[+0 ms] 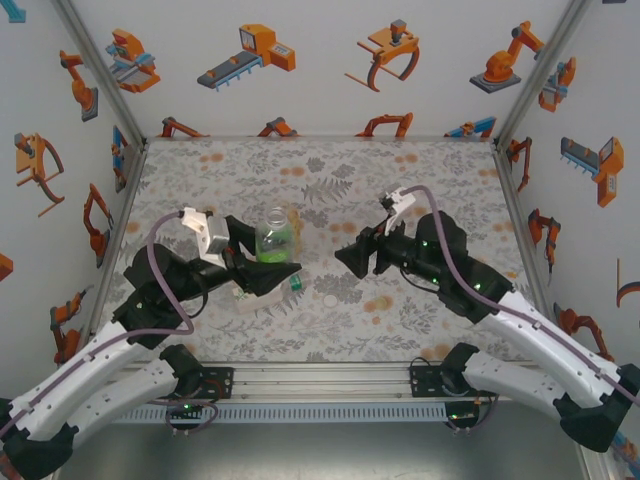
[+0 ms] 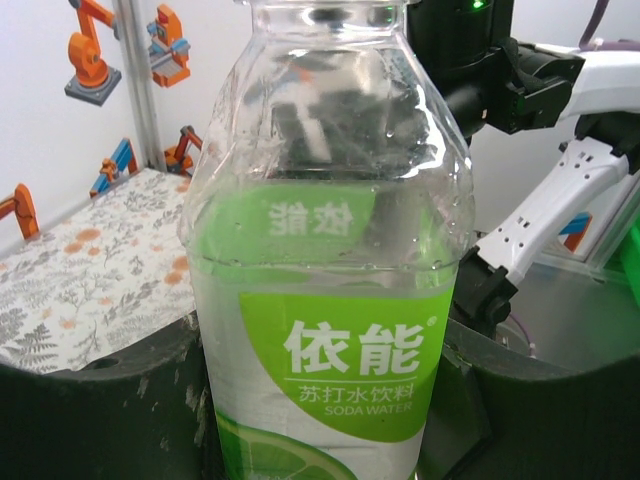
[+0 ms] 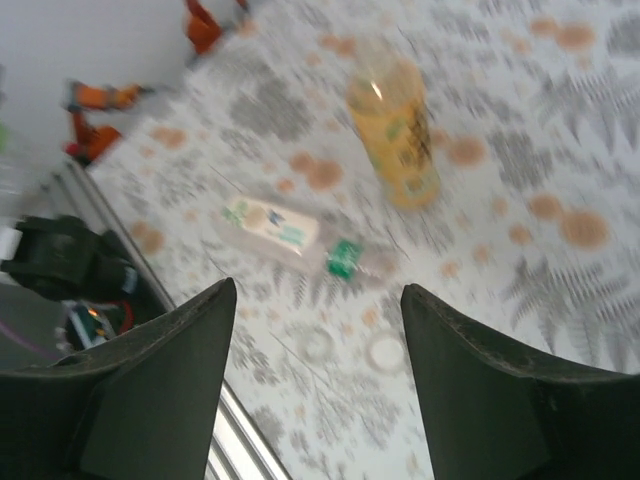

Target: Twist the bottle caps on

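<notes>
Left gripper around SODA WATER bottle

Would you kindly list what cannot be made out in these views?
Soda water bottle mouth: cut off by the left wrist view's top edge.
Green cap: blurred in the right wrist view; screwed on or loose, unclear.
Amber bottle: top view, partly hidden behind the soda water bottle.
White cap: too small to tell which face is up.
</notes>
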`<state>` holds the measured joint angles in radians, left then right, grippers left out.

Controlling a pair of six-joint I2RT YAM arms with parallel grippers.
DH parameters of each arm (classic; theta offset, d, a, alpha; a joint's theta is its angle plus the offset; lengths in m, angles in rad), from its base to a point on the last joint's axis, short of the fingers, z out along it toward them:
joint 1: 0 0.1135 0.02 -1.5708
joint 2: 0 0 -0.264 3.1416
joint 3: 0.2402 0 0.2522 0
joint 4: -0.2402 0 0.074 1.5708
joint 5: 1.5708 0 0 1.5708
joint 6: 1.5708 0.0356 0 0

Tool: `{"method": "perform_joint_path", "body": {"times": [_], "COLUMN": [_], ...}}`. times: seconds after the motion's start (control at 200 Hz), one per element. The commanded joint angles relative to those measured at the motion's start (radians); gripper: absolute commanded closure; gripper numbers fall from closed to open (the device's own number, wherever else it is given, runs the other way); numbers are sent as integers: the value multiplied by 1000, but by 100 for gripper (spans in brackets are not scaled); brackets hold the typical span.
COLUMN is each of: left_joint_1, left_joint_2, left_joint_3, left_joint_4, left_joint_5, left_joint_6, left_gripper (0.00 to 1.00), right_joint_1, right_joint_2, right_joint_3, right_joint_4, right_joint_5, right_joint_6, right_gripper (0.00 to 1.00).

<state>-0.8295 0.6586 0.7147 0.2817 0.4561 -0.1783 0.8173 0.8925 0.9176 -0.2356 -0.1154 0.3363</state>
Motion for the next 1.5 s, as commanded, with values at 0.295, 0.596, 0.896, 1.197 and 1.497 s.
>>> {"method": "perform_joint_path", "body": {"times": [0.295, 0.596, 0.896, 1.197, 1.497], "left_joint_1": [6, 6, 6, 4, 4], "left_joint_2": [-94, -129, -128, -131, -119], "left_joint_3": [-72, -89, -113, -153, -137], "left_joint_4": [21, -14, 16, 74, 53], "left_joint_5": [-1, -20, -11, -1, 21], "left_joint_6": [-4, -21, -41, -48, -20], "left_gripper": [100, 100, 100, 100, 100], "right_joint_1": [110, 141, 140, 166, 170], "right_joint_2": [187, 278, 362, 436, 453], "right_joint_3": [126, 108, 119, 129, 104], "right_joint_4": [-416, -430, -501, -513, -484], "right_joint_5": [341, 335, 321, 287, 288], "right_joint_6": [142, 272, 339, 345, 350], "right_gripper": [43, 47, 50, 51, 49]}}
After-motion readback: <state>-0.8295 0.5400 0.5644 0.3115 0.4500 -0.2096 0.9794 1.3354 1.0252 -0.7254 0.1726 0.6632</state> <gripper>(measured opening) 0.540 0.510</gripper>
